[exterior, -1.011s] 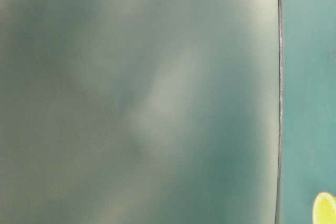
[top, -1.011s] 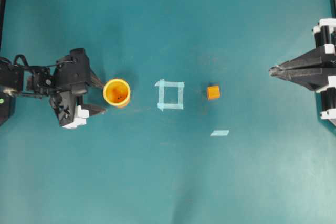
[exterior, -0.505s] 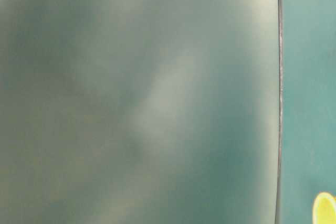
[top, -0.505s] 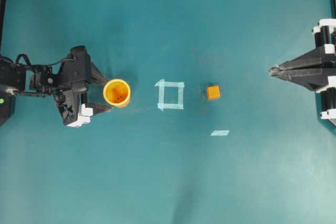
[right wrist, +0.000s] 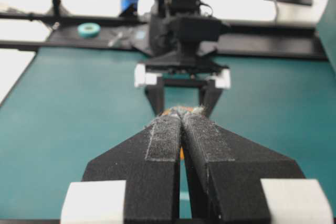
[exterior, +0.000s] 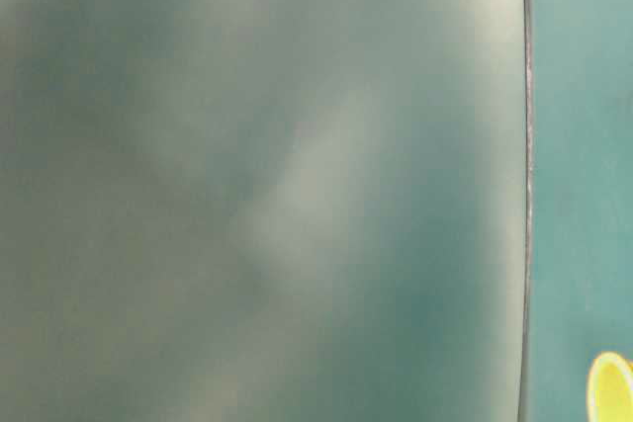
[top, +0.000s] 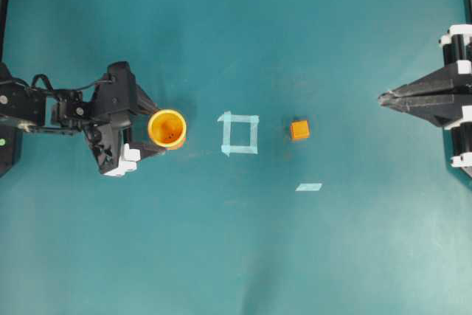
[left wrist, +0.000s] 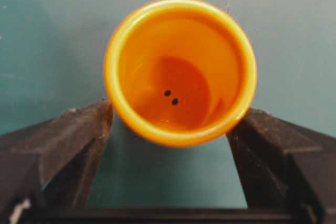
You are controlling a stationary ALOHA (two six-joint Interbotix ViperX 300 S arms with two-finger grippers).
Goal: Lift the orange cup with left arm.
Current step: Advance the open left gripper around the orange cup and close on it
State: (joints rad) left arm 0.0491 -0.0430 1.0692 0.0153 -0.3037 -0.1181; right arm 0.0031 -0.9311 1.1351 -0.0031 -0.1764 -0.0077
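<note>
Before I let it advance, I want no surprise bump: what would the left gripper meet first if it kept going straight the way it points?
The orange cup: it stands straight ahead between the open fingers of the left gripper.

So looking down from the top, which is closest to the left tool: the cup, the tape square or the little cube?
From the left tool:
1. Orange cup, right between its fingers.
2. Tape square, in the middle of the table.
3. Orange cube, just past the square, toward the right arm.
</note>
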